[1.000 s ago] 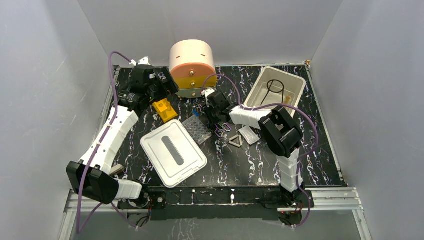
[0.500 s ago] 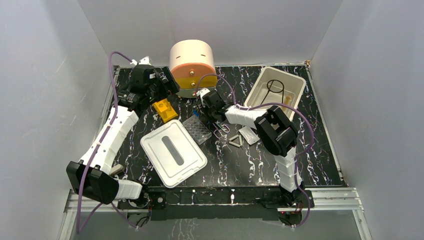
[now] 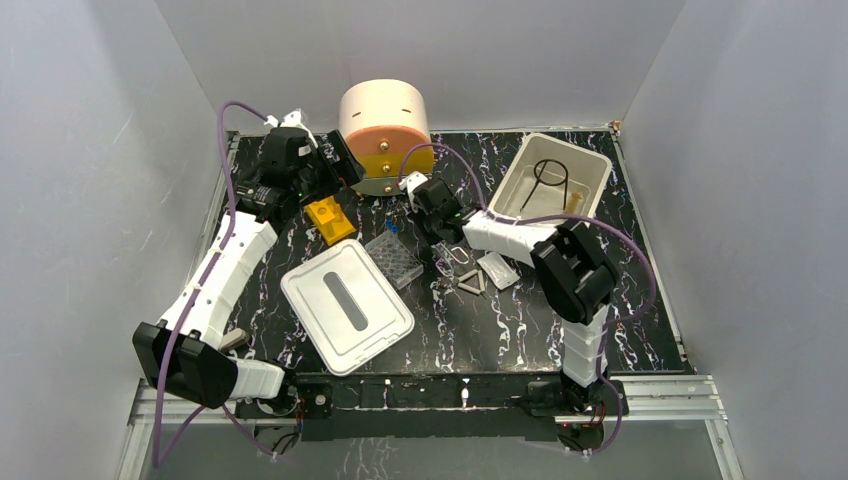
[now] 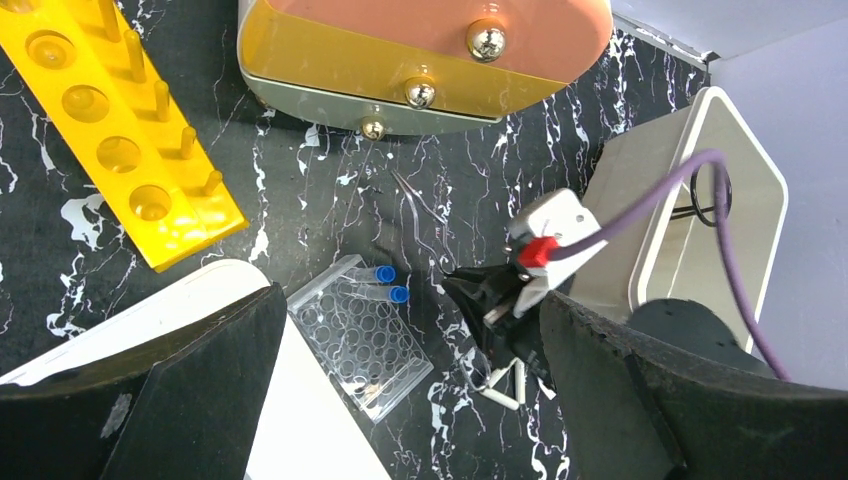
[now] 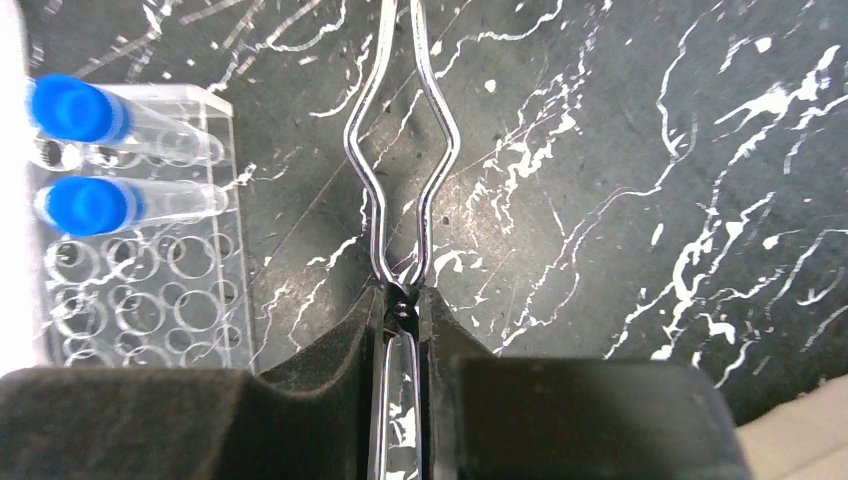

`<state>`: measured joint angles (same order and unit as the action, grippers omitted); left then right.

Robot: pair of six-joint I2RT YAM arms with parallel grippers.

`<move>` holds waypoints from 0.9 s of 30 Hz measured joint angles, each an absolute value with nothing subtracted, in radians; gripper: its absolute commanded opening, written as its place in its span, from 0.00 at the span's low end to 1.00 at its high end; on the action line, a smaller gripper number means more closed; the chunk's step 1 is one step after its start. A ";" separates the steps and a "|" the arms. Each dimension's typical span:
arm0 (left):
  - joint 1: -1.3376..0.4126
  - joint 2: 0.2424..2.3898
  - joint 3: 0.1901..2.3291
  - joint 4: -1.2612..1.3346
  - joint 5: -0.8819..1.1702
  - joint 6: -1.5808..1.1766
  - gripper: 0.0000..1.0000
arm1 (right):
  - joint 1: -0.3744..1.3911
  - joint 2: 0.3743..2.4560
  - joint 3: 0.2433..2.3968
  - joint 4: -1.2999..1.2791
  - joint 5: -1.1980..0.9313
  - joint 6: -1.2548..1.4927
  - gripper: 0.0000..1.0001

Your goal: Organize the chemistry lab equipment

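Looks like the right tool point(image 5: 405, 300) is pinched narrow on the middle of the wire test tube clamp point(image 5: 400, 150), whose long axis runs straight out ahead of it, just beside the clear well plate point(image 5: 150, 300).

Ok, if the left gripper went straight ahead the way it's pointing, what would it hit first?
Probably the clear well plate, seen between the open fingers of the left gripper; depth is hard to judge.

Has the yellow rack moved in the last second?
No. The yellow rack lies where it was, same gap to the round drawer unit behind it.
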<state>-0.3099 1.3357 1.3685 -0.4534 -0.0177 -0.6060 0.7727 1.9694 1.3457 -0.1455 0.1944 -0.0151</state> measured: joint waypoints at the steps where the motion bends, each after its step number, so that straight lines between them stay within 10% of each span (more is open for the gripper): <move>1: -0.310 1.336 1.369 -0.451 -0.017 -0.604 0.98 | 0.773 1.939 1.339 -0.147 0.192 -0.014 0.10; 27: -0.429 1.407 1.341 -0.205 0.442 -0.550 0.93 | 0.695 1.496 1.286 -0.171 0.216 0.326 0.10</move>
